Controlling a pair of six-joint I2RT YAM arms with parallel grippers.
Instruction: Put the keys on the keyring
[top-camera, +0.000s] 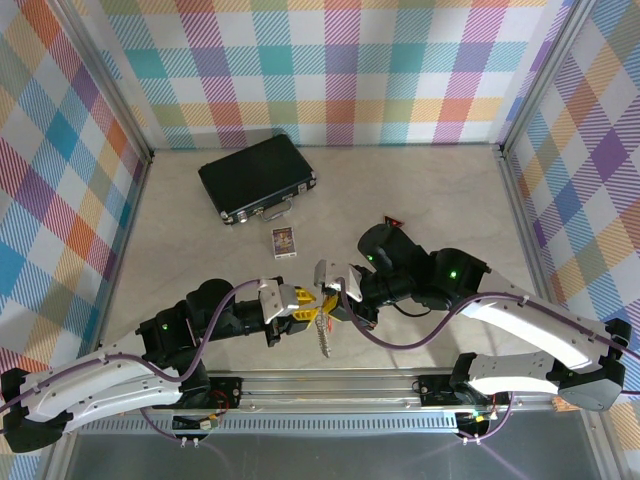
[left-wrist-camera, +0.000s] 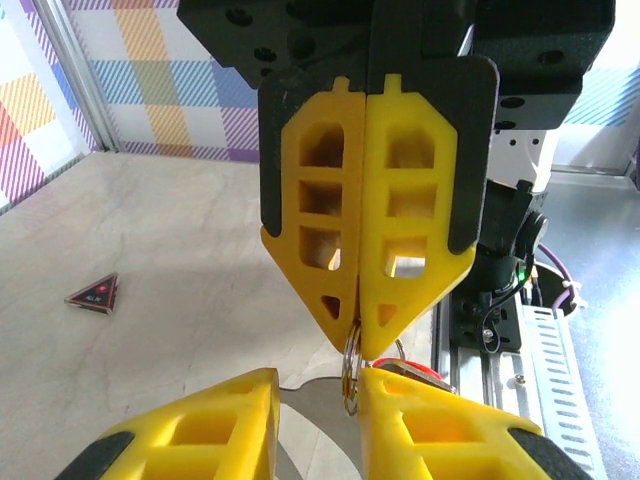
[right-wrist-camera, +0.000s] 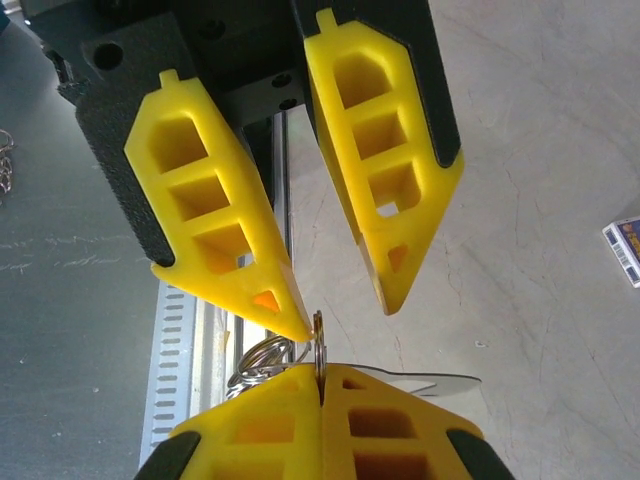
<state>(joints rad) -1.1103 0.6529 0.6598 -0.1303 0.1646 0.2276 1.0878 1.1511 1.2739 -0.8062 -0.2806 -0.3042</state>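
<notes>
the two arms meet at the near middle of the table (top-camera: 450, 200), fingertips facing each other well above its top.

the right gripper (right-wrist-camera: 320, 375) is clenched. its two yellow fingers are pressed flat together, and the keyring (right-wrist-camera: 318, 335), a thin silvery loop seen edge-on, is pinched in the seam between them and sticks out past the tips. more silvery loops bunch just left of those tips in the right wrist view, though how they link up is hard to tell.

the left gripper (left-wrist-camera: 320, 385) is released, with a clear gap between its fingers. the pinched loop stands in that gap, nearer one finger than the other, and i cannot tell whether it touches that finger.

the key (top-camera: 322, 338) hangs below the point where the two grippers meet, dangling toward the near edge of the table. in the left wrist view its red tag (left-wrist-camera: 415, 368) peeks out just under the right gripper's tips. in the right wrist view a flat silvery blade pokes out to the right of the clenched fingers.

a black case (top-camera: 258, 178) lies at the far left of the table. a small card (top-camera: 284, 241) lies just near of the case. a dark red triangle (top-camera: 391, 222) sits right of the card, well apart from the grippers.
</notes>
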